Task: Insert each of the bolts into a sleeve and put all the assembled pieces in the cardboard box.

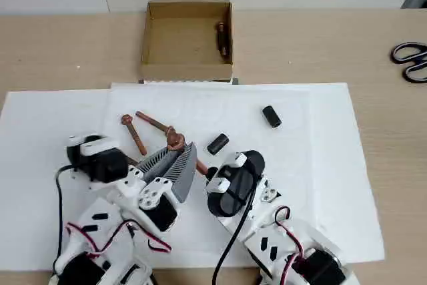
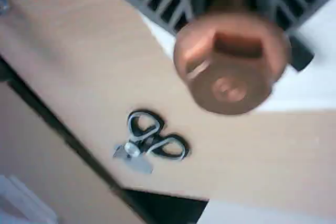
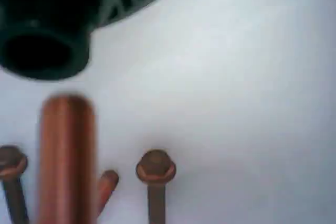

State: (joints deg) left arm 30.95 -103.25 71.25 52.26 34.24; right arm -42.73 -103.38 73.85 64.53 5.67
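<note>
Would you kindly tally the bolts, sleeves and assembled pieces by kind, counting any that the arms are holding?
Copper-coloured metal bolts: 4, three on the white paper sheet, one in the left claw.
Black cylindrical sleeves: 3, two on the sheet, one in the right claw.
Assembled bolt-in-sleeve piece: 1, in the brown cardboard box.
Total: 8

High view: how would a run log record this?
left gripper: shut on hex bolt | right gripper: shut on black sleeve | bolt tip outside sleeve | cardboard box: one assembled piece
</note>
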